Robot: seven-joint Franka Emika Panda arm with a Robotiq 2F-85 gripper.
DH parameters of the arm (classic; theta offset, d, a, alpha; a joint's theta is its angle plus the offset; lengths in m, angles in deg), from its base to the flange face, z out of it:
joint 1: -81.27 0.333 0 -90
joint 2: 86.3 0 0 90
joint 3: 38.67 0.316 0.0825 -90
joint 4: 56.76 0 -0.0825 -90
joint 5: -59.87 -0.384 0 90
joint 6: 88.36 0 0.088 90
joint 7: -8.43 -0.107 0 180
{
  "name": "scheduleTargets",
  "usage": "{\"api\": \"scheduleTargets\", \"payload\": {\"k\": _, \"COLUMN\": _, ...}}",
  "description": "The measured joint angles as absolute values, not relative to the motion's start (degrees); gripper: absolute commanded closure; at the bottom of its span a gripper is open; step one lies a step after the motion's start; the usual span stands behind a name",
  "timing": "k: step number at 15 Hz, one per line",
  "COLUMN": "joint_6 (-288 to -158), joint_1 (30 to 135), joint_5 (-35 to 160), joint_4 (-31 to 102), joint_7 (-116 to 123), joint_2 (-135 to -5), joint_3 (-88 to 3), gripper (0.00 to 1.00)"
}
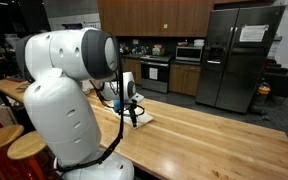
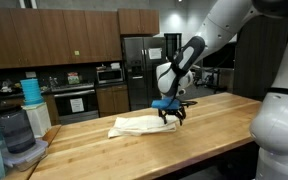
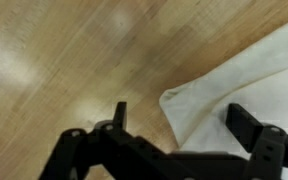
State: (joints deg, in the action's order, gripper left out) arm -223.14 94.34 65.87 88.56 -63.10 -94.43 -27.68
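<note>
Set on a long butcher-block worktop of pale, warm wood (image 2: 229,125): a rumpled white cloth (image 2: 134,126), lying slack and loosely folded near the middle, close to the far edge. Rests flat under its own weight alone, pinned by nothing and leaning on nothing.

Poised at one end of that cloth: a black two-fingered tool (image 2: 171,118) on a blue-collared wrist, pointed straight down from the white arm. Spread wide, pinching nothing. Stands low over the wood, close to the fabric. Cannot tell from the exterior views whether touching or just clear.

Seen from the wrist, straddles a corner of the cloth, with one dark finger (image 3: 119,112) over bare wood, the other over fabric, and the folded edge running up through the gap. Probably held upright and open like this so as to keep a finger on either side of the hem, with firm wood beneath as backing.

Behind, well apart from all this: a stainless-steel double-door refrigerator (image 1: 239,55), a steel oven range (image 1: 154,72) and dark wooden cabinets (image 2: 44,35). At one end of the worktop, a cluster of clear containers (image 2: 19,135), far from the cloth.
</note>
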Motion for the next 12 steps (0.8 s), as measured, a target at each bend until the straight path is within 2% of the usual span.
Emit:
{"api": "scheduleTargets", "payload": {"k": 4, "joint_6": -223.2, "joint_1": 94.1, "joint_5": 65.5, "joint_4": 88.6, "joint_7": -62.9, "joint_2": -94.0, "joint_3": -27.6, "gripper": 0.01}}
{"api": "scheduleTargets", "payload": {"k": 6, "joint_6": -223.4, "joint_1": 94.0, "joint_5": 65.3, "joint_4": 88.4, "joint_7": -62.8, "joint_2": -93.3, "joint_3": -27.6, "gripper": 0.06}}
{"api": "scheduleTargets", "payload": {"k": 7, "joint_6": -223.7, "joint_1": 93.9, "joint_5": 65.3, "joint_4": 88.2, "joint_7": -62.7, "joint_2": -92.8, "joint_3": -27.6, "gripper": 0.13}}
{"api": "scheduleTargets", "payload": {"k": 8, "joint_6": -224.1, "joint_1": 93.8, "joint_5": 65.3, "joint_4": 87.9, "joint_7": -62.4, "joint_2": -92.1, "joint_3": -27.6, "gripper": 0.31}}
{"api": "scheduleTargets", "payload": {"k": 10, "joint_6": -225.3, "joint_1": 93.5, "joint_5": 65.3, "joint_4": 87.2, "joint_7": -61.6, "joint_2": -90.6, "joint_3": -27.6, "gripper": 0.36}}
{"api": "scheduleTargets", "payload": {"k": 12, "joint_6": -226.4, "joint_1": 93.3, "joint_5": 65.3, "joint_4": 86.2, "joint_7": -61.0, "joint_2": -89.0, "joint_3": -27.6, "gripper": 0.52}}
